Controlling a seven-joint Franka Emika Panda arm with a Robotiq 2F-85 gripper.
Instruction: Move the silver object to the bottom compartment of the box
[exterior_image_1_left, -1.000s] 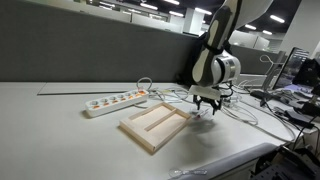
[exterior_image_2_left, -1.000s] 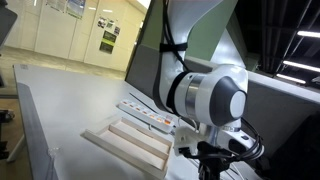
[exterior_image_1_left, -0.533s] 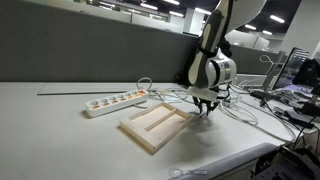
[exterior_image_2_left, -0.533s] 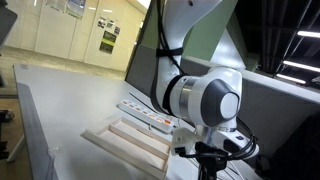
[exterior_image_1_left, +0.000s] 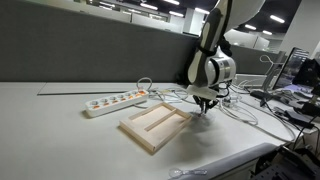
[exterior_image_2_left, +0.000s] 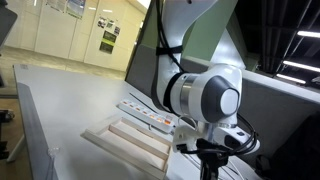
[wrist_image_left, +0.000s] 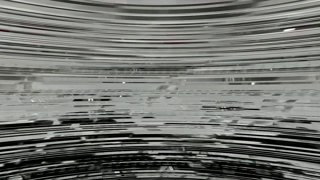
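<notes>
In an exterior view the gripper (exterior_image_1_left: 204, 108) hangs low right of centre, just off the right end of the wooden tray (exterior_image_1_left: 143, 130), above white cables (exterior_image_1_left: 243, 108); its fingers are nearly closed. The silver object is too small to make out. A white power strip (exterior_image_1_left: 113, 101) lies upper left of the tray on the pale table (exterior_image_1_left: 50, 130). The wrist view is only streaked noise

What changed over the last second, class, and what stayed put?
The gripper dipped slightly toward the table beside the box, then nearly stopped. Its fingers closed, most likely on something small; the wrist view is unreadable. The box and the power strip stayed put.
</notes>
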